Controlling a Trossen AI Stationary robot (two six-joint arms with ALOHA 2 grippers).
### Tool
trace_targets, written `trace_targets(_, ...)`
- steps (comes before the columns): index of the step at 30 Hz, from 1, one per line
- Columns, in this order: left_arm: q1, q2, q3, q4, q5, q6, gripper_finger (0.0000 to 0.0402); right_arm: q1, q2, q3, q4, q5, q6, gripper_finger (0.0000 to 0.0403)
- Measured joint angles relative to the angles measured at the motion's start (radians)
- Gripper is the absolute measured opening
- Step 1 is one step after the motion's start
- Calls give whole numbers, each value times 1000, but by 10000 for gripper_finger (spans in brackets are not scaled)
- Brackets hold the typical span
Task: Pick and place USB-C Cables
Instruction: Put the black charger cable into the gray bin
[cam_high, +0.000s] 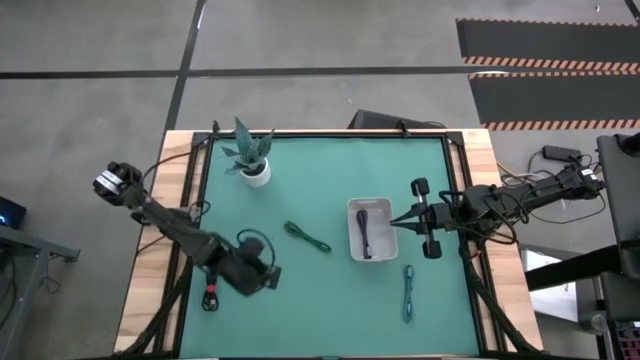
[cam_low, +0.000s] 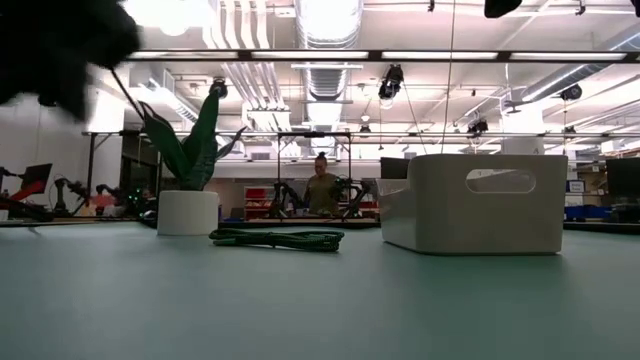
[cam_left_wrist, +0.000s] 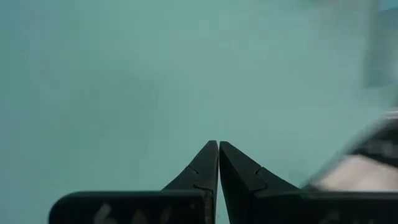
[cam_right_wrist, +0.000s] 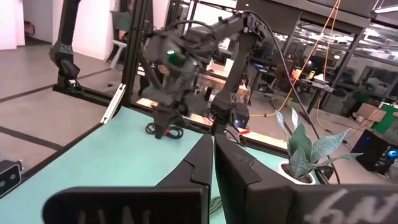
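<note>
— What sits closest to the lens?

— The left gripper (cam_left_wrist: 218, 144), its two dark fingers pressed together with nothing between them, hanging over bare teal mat (cam_high: 320, 300).

— Where are the cables from there?

— The black-and-red cable (cam_high: 210, 297) lies just beside that claw, at the mat's edge. The dark green cable (cam_high: 306, 236) lies farther toward the middle, between the claw and the white tray (cam_high: 353, 208). The dark navy cable (cam_high: 365, 233) rests inside the tray.

— And the other claw?

— The right gripper (cam_high: 392, 222) hovers high above the tray's rim, fingers closed together, empty. The teal cable (cam_high: 408, 293) lies below it on the mat, outside the tray.

— Anything else?

— A potted plant (cam_high: 250, 157) stands well apart from both claws, and a person (cam_low: 321, 190) shows in the room behind.
</note>
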Motion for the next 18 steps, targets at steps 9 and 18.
trace_targets(9,-130,118,144,-342,308,-237,0,0,0,0,1,8,-39,8)
trace_targets(18,-237,104,85,-337,310,-417,0,0,0,0,5,8,-63,8)
